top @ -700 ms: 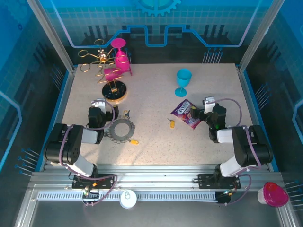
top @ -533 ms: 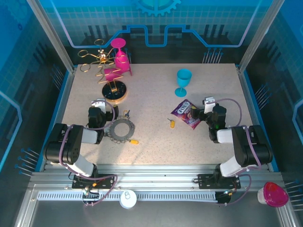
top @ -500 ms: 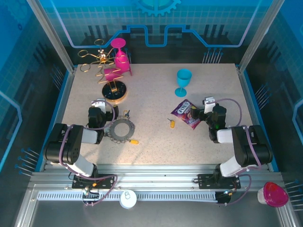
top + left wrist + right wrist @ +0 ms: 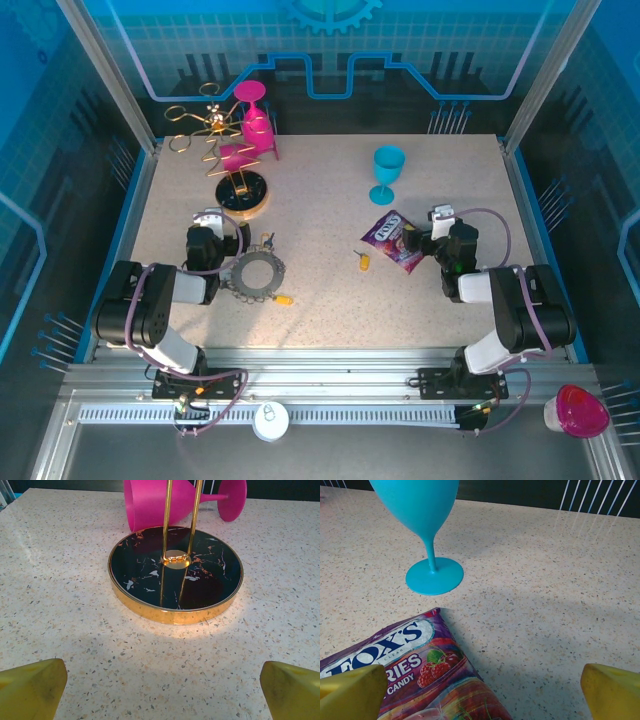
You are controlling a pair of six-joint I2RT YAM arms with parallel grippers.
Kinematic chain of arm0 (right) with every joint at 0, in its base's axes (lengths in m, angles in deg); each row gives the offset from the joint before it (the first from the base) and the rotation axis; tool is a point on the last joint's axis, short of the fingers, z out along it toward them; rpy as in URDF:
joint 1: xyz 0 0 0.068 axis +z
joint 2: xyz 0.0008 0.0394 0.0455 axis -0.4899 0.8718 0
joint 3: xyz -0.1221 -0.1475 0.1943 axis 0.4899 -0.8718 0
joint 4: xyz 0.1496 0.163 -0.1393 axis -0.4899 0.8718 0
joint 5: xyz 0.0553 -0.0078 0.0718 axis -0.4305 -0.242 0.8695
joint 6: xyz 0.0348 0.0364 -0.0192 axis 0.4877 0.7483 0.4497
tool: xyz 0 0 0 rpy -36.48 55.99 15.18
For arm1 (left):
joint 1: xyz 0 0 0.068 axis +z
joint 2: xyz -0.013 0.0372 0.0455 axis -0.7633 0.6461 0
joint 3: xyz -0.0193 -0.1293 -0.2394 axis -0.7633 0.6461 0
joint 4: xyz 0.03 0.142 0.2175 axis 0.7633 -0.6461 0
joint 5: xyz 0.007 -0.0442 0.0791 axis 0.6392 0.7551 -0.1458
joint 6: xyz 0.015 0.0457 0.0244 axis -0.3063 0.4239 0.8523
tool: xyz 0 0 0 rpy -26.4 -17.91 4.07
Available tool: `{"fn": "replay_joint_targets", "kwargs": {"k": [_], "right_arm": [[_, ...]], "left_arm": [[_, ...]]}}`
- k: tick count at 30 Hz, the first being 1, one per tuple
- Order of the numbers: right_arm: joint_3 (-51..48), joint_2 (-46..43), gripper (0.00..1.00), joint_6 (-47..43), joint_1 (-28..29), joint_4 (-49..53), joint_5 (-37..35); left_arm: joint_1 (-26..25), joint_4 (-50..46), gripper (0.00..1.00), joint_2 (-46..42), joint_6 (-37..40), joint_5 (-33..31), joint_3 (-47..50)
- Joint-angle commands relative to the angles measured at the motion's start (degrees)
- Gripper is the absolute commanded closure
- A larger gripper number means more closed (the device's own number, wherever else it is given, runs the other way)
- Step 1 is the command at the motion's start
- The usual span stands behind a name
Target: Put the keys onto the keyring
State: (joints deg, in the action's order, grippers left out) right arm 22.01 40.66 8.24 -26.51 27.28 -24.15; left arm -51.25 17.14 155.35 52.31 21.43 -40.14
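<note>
- On speckled table [image 4: 330, 200]: noting keyring [image 4: 256, 274] toward near-left corner, keys [image 4: 284, 299] lying loose nearby.
- Noting left gripper [image 4: 161, 679], right gripper [image 4: 481, 680] both gaping wide, holding nothing.

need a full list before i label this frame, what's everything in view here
keys: at least three, yellow heads, two by the keyring, one left of the candy packet
keyring: one, silver-grey, flat by the left arm
candy packet: one, purple, centre right
blue goblet: one, upright beyond the packet
pink goblets: two or more, at the stand
stand: one, gold wire, round black base, far left
pink cup: one, off the table, near right
table: one, speckled beige
left end effector: one, yellow tips, open, facing the stand
right end effector: one, yellow tips, open, over the packet
</note>
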Motion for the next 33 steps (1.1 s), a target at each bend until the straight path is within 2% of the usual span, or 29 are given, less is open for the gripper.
{"fn": "replay_joint_targets", "kwargs": {"k": [1,9,12,15,18,23,29,33], "right_arm": [[0.99,0.28,0.0,-0.05,-0.5,-0.87,0.24],[0.57,-0.27,0.0,0.23,-1.11,-1.19,1.53],[-0.65,-6.16,0.0,0.29,-1.16,1.5,0.97],[-0.44,-15.41,0.0,0.41,-0.47,11.4,-0.37],[-0.24,-24.21,0.0,3.75,0.19,21.6,-4.98],[1.88,-37.72,0.0,17.98,-0.04,42.44,-10.35],[8.39,-41.32,0.0,29.13,0.71,65.41,-1.36],[10.61,-40.94,0.0,33.86,4.01,73.69,0.12]], "left_arm": [[0.22,0.14,0.01,-1.22,-0.1,1.5,-1.05],[1.56,1.05,0.01,-1.84,-0.89,3.94,-0.23],[1.59,0.93,0.01,-6.7,-1.33,2.9,1.82],[1.59,-3.08,0.01,-14.26,-0.86,2.83,3.49],[1.59,-12.14,0.01,-23.21,-0.45,2.13,3.45],[1.85,-33.75,0.01,-35.13,-5.77,-1.04,-1.06],[1.94,-55.07,0.01,-42.68,-18.74,2.26,-6.41],[1.85,-62.61,0.01,-44.36,-26.4,8.18,-7.85]]}}
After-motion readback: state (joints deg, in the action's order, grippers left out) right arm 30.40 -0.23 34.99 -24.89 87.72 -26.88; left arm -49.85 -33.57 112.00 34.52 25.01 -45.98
